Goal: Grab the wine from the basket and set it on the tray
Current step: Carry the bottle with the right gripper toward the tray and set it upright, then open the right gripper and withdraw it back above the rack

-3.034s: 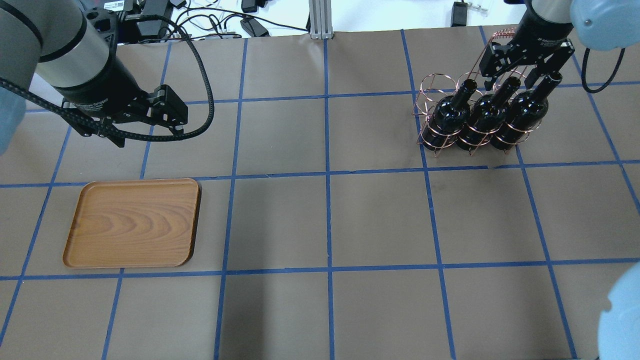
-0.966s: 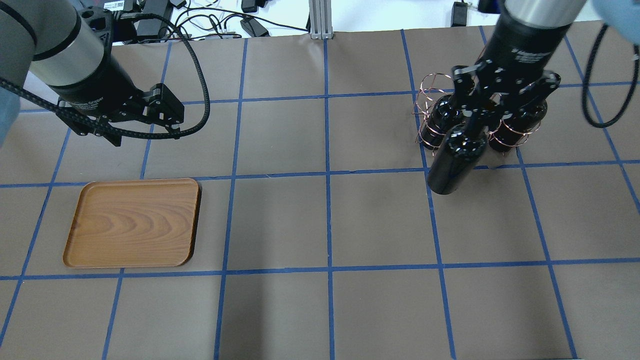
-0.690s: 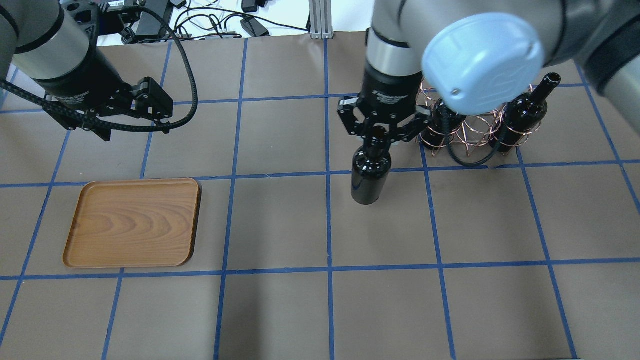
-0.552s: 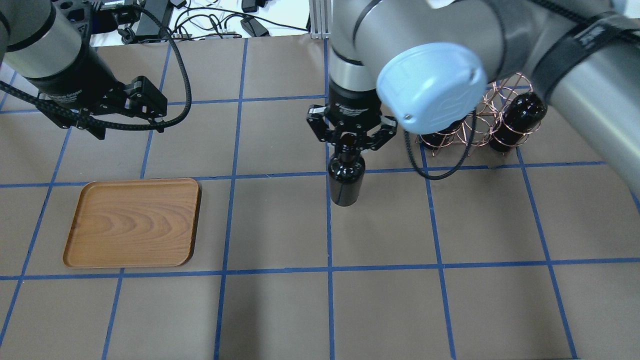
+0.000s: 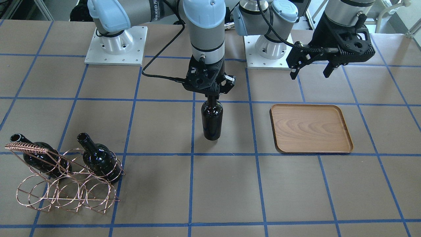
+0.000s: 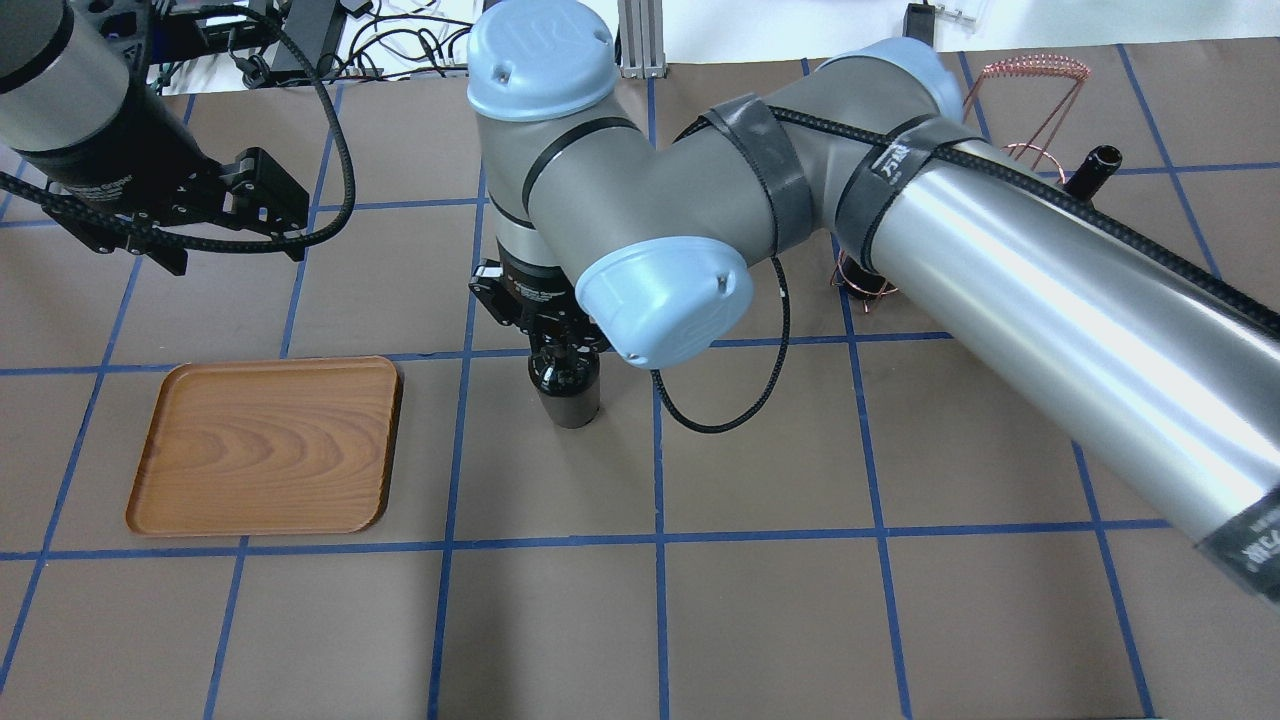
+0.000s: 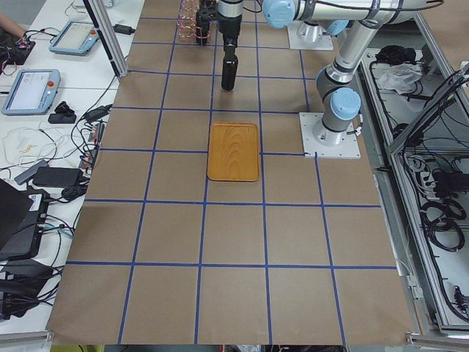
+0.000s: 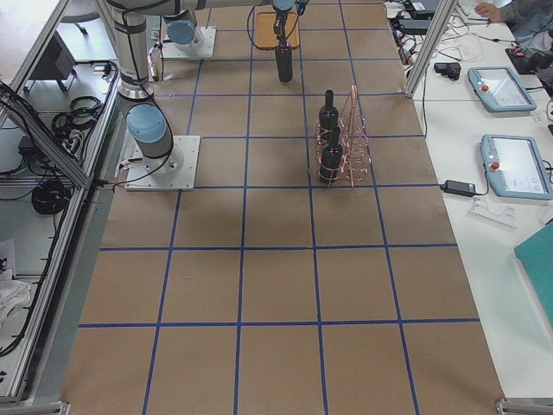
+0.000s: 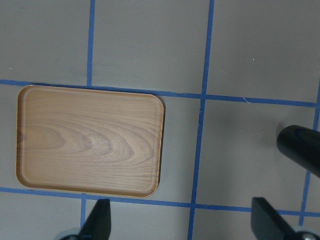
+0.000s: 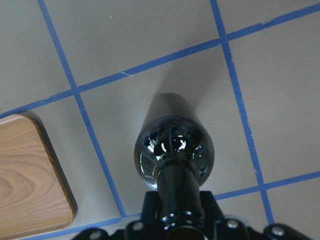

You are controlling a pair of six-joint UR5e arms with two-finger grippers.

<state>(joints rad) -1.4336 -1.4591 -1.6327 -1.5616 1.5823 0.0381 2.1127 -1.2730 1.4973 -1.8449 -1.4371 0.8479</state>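
Right hand [image 5: 210,95] clamped on wine [image 5: 211,120] neck, basket [image 5: 67,184] mostly hidden overhead, left hand [image 5: 309,74] apart.

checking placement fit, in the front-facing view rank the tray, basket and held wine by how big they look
1. basket, though it sits nearest the camera
2. tray
3. wine, held by the right claw

The right gripper [image 5: 209,93], spread above the basket [image 5: 65,194] three seconds ago, is now clamped on the neck of the wine [image 5: 211,120], and the bottle is out of the middle ring! It has swept across the counter [image 5: 230,184] and now hangs upright near the tray [image 5: 310,128], not touching it. The left gripper [image 5: 309,75] has drifted outward, away from the centre.
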